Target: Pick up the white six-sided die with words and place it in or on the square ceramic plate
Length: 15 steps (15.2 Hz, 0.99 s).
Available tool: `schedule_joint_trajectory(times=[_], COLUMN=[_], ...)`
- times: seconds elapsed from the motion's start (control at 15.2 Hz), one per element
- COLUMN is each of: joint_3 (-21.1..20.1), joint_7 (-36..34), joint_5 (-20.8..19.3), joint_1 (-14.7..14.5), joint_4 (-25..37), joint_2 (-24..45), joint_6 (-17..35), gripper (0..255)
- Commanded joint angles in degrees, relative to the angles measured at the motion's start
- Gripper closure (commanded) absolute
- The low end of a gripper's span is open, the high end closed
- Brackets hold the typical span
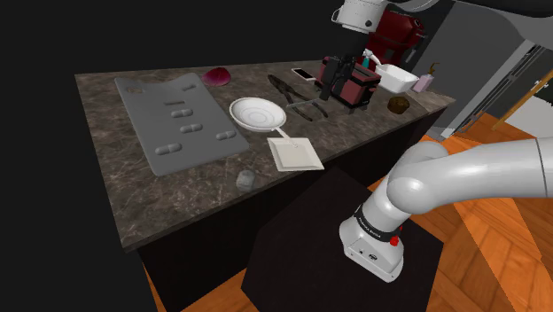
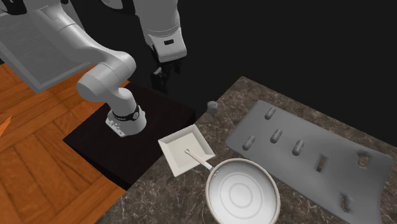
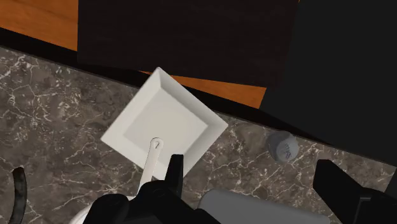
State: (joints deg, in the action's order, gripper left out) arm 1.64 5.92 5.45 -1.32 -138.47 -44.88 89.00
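Observation:
The die (image 1: pixel 245 179) is a small grey rounded cube lying by the counter's near edge, drawn as die (image 2: pixel 211 107) and die (image 3: pixel 282 146) in the other views. The square white plate (image 1: pixel 295 153) rests a short way from it, also seen as plate (image 2: pixel 184 149) and plate (image 3: pixel 164 124). My black gripper (image 2: pixel 160 83) hangs high above the counter's edge, open and holding nothing. In the wrist view the gripper (image 3: pixel 254 188) has its fingers (image 3: pixel 175 175) wide apart, with the die far below, nearer one finger.
A white pan (image 1: pixel 258 113) sits beside the plate, its handle (image 3: pixel 151 159) reaching over the plate's corner. A grey mat (image 1: pixel 177 120) with several raised shapes covers the counter's left part. A red appliance (image 1: pixel 354 81), utensils and small items crowd one end. The black stand (image 2: pixel 137 137) sits below.

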Motion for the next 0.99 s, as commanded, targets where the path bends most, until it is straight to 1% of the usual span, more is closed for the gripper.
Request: schedule_joint_trajectory(times=[0.0,0.46,0.92], joint_3=[0.0,-6.27,-12.88], joint_7=[0.0,-2.19,-4.77], joint_5=[0.0,2.72,4.66], joint_1=[0.0,-3.48,-6.75], joint_4=[0.0,-7.8,-12.02], joint_2=[0.0,4.03,12.85], joint_6=[0.0,13.45,27.99], gripper=[0,0,0])
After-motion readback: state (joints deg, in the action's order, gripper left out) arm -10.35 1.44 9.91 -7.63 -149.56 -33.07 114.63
